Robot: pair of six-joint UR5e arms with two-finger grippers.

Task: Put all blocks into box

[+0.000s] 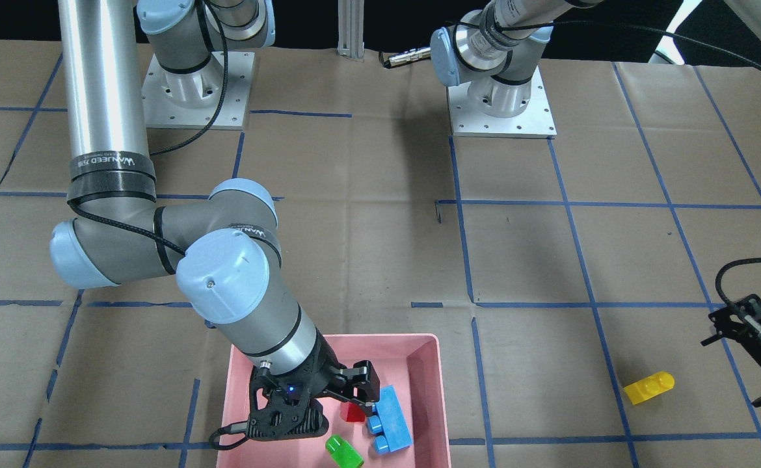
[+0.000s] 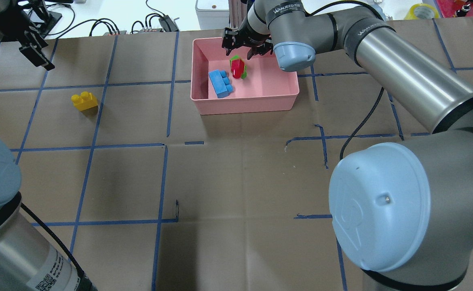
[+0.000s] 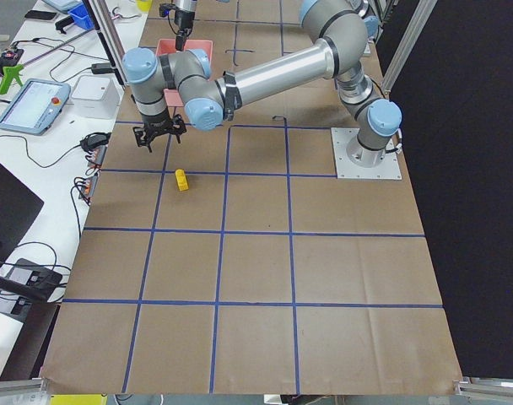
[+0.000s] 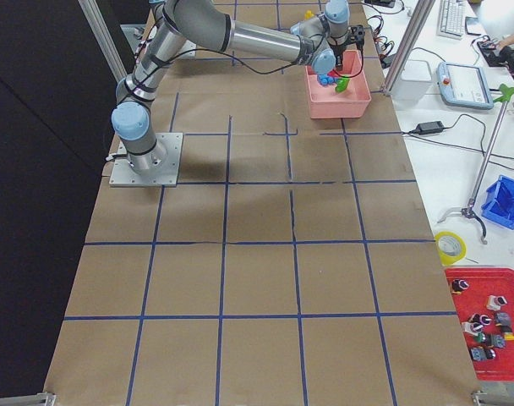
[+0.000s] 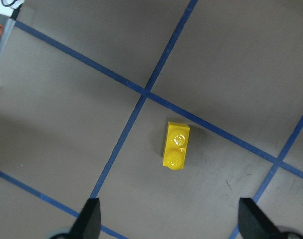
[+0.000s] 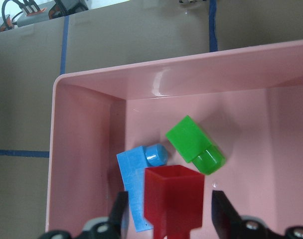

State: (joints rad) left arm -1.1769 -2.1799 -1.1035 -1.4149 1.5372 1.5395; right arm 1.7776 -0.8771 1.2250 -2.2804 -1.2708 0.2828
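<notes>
The pink box (image 1: 427,344) (image 2: 252,103) holds the light blue brick (image 1: 390,419) (image 2: 220,83), the green brick (image 1: 343,452) (image 6: 195,144) and the red brick (image 1: 352,413) (image 2: 236,68). My right gripper (image 1: 361,390) (image 2: 242,48) hangs over the box, open. In the right wrist view the red brick (image 6: 174,199) sits between the fingers with a gap on each side. The yellow brick (image 1: 648,387) (image 2: 84,101) (image 5: 175,145) lies on the table outside the box. My left gripper (image 2: 34,44) (image 5: 171,221) is open and empty above it.
Brown paper with blue tape lines covers the table (image 2: 236,182). The arm bases (image 1: 501,104) stand at the robot's side. Cables and a tablet (image 3: 33,105) lie off the table beyond the yellow brick. A tape roll (image 4: 450,247) and a red bin (image 4: 485,321) lie off the table.
</notes>
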